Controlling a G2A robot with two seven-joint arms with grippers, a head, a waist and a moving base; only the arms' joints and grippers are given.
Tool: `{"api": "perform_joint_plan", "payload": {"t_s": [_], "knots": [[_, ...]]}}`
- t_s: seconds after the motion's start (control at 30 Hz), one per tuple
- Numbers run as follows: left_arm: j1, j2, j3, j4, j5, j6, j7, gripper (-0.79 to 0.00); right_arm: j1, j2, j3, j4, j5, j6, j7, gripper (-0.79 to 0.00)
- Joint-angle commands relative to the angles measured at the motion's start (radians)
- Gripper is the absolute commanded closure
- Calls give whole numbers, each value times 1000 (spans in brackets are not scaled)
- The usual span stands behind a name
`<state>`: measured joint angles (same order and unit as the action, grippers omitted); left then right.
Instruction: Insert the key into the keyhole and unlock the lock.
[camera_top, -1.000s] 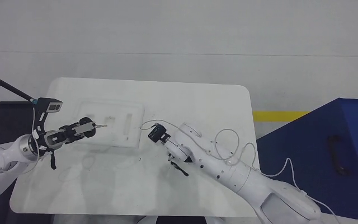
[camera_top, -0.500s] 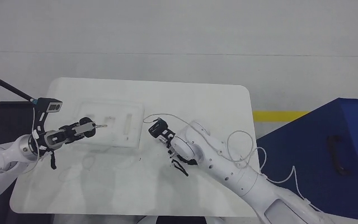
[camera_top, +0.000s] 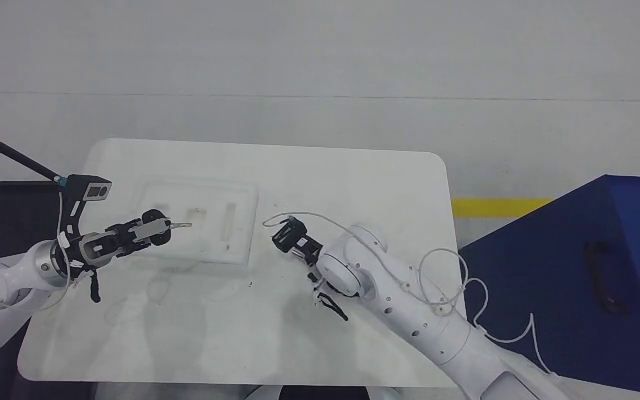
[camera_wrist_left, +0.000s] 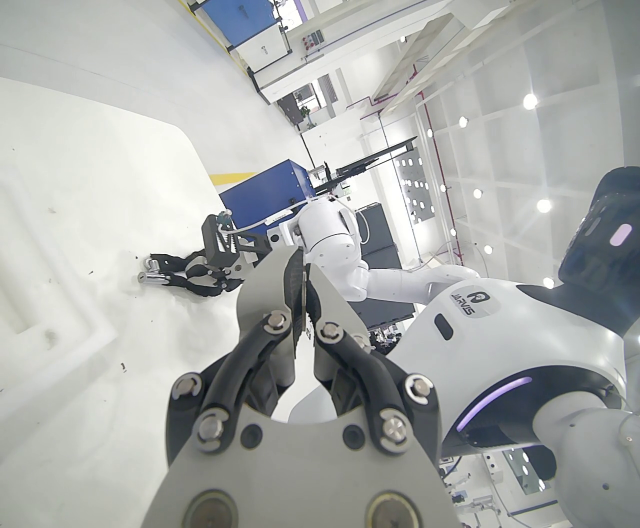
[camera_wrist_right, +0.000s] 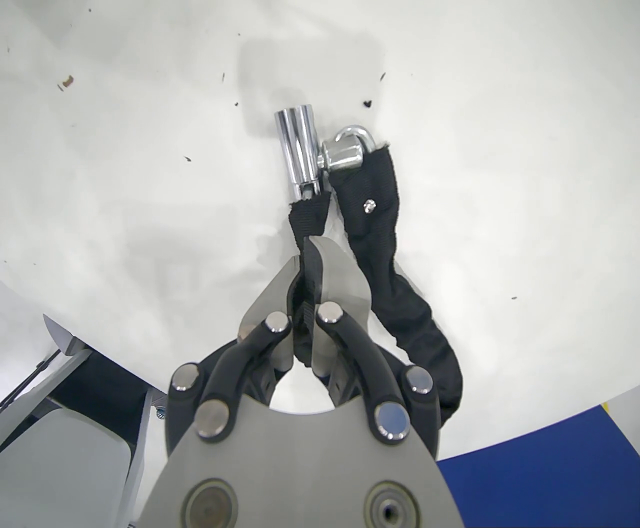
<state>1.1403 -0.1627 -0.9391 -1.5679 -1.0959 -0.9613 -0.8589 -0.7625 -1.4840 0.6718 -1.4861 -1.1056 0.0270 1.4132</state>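
The lock is a chrome cylinder (camera_wrist_right: 297, 150) on a chain in a black fabric sleeve (camera_wrist_right: 395, 300), lying low over the white table (camera_top: 380, 190). My right gripper (camera_wrist_right: 306, 245) is shut on the sleeve just behind the cylinder. Seen from the left wrist, the cylinder (camera_wrist_left: 151, 278) points toward the tray. In the top view the right gripper (camera_top: 284, 238) is just right of the foam tray (camera_top: 200, 185). My left gripper (camera_top: 160, 228) hovers over the tray's left end, shut on the small key (camera_top: 180, 225), whose tip points right. Its fingers (camera_wrist_left: 280, 280) are pressed together.
The white foam tray has shallow recesses (camera_top: 230, 220). A loose white cable (camera_top: 440, 275) loops over the right arm. A blue box (camera_top: 570, 260) stands off the table's right side. Small dark specks (camera_wrist_right: 368, 104) dot the tabletop.
The right arm has shifted a little to the right, carrying the lock slightly away from the tray. The left arm and key have stayed still.
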Motion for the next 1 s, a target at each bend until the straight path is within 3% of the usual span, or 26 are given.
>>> {"api": "perform_joint_plan", "payload": {"t_s": [0.0, 0.1, 0.2, 0.67, 0.77, 0.8, 0.83, 0.97], "knots": [[0, 0, 0, 0, 0, 0, 0, 0, 4, -3, -4, 4, -9, 10, 5, -126], [0, 0, 0, 0, 0, 0, 0, 0, 10, -9, -9, 14, -17, 23, 8, -215], [0, 0, 0, 0, 0, 0, 0, 0, 16, -16, -13, 21, -13, 25, 7, -252], [0, 0, 0, 0, 0, 0, 0, 0, 56, -58, -61, 147, 1, 40, -2, -256], [0, 0, 0, 0, 0, 0, 0, 0, 66, -68, -69, 175, -4, 56, -1, -222], [0, 0, 0, 0, 0, 0, 0, 0, 68, -71, -70, 183, -3, 63, 1, -80], [0, 0, 0, 0, 0, 0, 0, 0, 70, -74, -72, 192, -5, 72, 4, 0], [0, 0, 0, 0, 0, 0, 0, 0, 75, -83, -61, 215, -5, 106, -7, 0]]}}
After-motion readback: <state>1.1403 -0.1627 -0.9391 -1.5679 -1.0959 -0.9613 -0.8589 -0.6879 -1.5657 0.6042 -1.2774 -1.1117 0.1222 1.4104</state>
